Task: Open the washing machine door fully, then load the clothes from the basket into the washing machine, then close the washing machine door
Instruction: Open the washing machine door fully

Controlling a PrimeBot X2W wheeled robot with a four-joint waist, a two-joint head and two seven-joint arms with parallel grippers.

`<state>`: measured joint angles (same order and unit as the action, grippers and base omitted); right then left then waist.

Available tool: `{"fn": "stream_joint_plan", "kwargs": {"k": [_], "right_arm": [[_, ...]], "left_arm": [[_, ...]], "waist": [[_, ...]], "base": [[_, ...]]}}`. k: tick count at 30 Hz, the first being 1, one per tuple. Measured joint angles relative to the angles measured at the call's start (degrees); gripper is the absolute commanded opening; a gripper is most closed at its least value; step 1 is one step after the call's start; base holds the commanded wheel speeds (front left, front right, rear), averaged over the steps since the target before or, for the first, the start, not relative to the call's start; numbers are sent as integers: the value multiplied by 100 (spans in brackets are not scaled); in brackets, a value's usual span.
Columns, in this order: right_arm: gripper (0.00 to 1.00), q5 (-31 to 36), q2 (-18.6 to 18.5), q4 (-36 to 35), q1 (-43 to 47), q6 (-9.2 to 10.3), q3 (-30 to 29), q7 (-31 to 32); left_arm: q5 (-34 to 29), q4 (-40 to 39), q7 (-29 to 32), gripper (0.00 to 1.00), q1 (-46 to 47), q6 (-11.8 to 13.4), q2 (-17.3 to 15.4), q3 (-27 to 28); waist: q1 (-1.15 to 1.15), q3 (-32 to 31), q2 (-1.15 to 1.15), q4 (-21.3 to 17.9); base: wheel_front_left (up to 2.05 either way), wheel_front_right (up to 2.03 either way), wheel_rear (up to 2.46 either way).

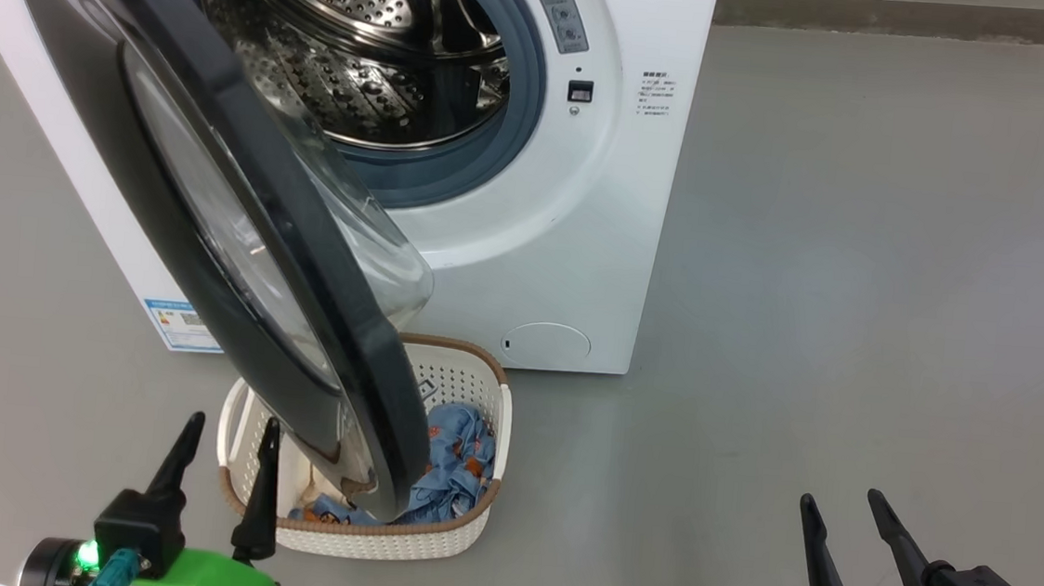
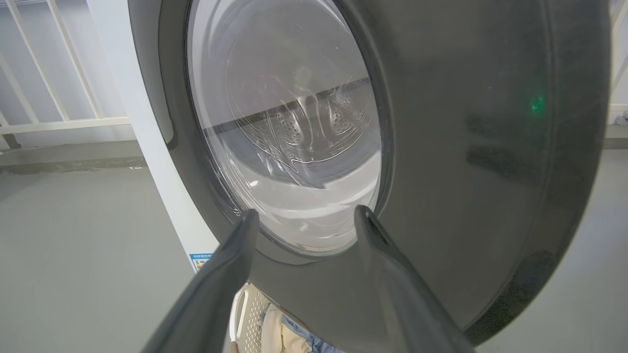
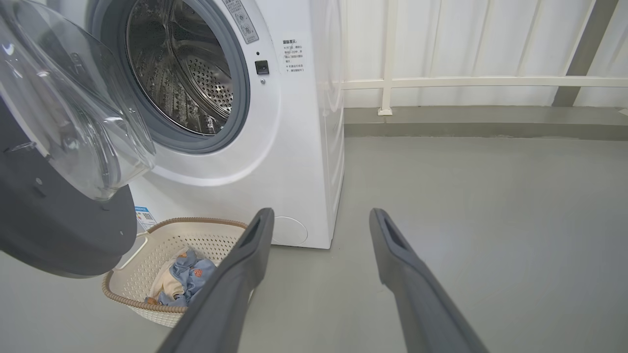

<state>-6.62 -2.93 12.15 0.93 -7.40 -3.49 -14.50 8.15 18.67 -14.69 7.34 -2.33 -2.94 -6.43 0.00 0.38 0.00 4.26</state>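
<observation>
Left gripper (image 1: 232,424), long dark fingers spread and empty, hovers near the round glossy black-rimmed door (image 1: 221,213), swung partly open over a cream perforated basket (image 1: 390,543) holding crumpled blue printed clothes (image 1: 458,460). Behind stands the boxy white washing machine (image 1: 582,242) with its dimpled steel drum (image 1: 364,48). Right gripper (image 1: 839,497) is spread and empty.

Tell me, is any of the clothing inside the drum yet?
No, the clothes lie in the basket below the open door, and the drum shows bare steel.
</observation>
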Motion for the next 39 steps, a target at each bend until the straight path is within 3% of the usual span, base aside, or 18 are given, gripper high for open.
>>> {"fn": "stream_joint_plan", "kwargs": {"k": [14, 15, 16, 17, 29, 39], "right_arm": [[100, 7, 18, 9, -10, 0, -31, 0], [100, 7, 18, 9, -10, 0, -31, 0], [100, 7, 19, 10, -11, 0, -31, 0], [100, 7, 20, 10, -12, 0, -31, 0], [100, 58, 22, 10, -16, 0, -75, 0], [100, 110, 24, 9, -52, 0, -107, 0]], "left_arm": [[-1, 38, 1, 97, 0, 0, 29, 13], [-1, 42, 0, 73, 0, 0, 29, 13], [-1, 48, 1, 31, 0, 0, 30, 12], [-5, 60, 1, 0, 0, 0, 30, 12], [-43, 93, 1, 0, 2, -37, 32, 87], [-46, -535, 0, 0, 298, 78, -191, 450]], "waist": [[0, 0, 0, 13], [0, 0, 0, 14], [0, 1, 0, 16], [0, 1, 0, 16], [0, 44, 0, 63], [0, 77, 0, 163]], "base": [[0, 0, 0], [0, 0, 0], [0, 0, 0], [0, 0, 0], [0, 0, 0], [0, 0, 0]]}}
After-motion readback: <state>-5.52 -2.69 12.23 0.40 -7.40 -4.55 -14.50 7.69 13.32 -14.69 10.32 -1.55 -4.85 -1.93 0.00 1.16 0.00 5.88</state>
